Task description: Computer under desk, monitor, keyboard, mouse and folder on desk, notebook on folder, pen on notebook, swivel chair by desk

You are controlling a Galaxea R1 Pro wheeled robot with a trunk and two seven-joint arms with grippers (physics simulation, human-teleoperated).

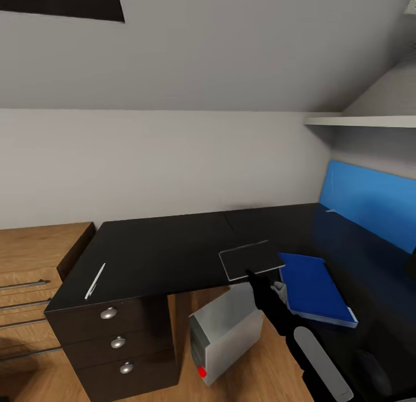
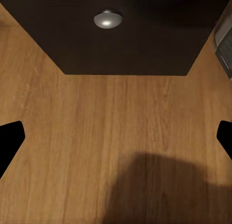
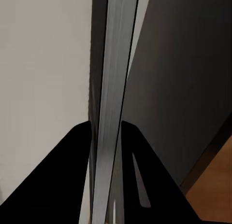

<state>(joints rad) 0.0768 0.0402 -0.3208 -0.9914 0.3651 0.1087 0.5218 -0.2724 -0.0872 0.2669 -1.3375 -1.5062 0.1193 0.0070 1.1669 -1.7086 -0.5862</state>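
OK, big picture first: black desk (image 1: pixel 173 246) spans mid-frame, blue panel (image 1: pixel 370 208) upright at its right end, computer (image 1: pixel 225 332) on the floor underneath, lower centre. Blue folder (image 1: pixel 315 289) lies flat on the desk, right of centre. Just left of it is the dark notebook (image 1: pixel 249 260), and the right gripper (image 1: pixel 254 276) has it by the near edge. The right wrist cam backs that up: a thin slab seen edge-on, black fingers (image 3: pixel 63 175) closed on both faces.

Now the bit that matters: folder sits right of and slightly below the gripped notebook in frame, the two nearly touching, the notebook's long axis roughly level and the folder's running toward lower right. So prob. a short carry rightward, w/ some twist needed.

Pen (image 1: pixel 95 280), thin and white, lies far left on the desk above the drawers, well apart from all that. Left gripper (image 2: pixel 116 137) faces wood floor and a drawer knob (image 2: pixel 107 19), fingers spread wide, holding nothing.
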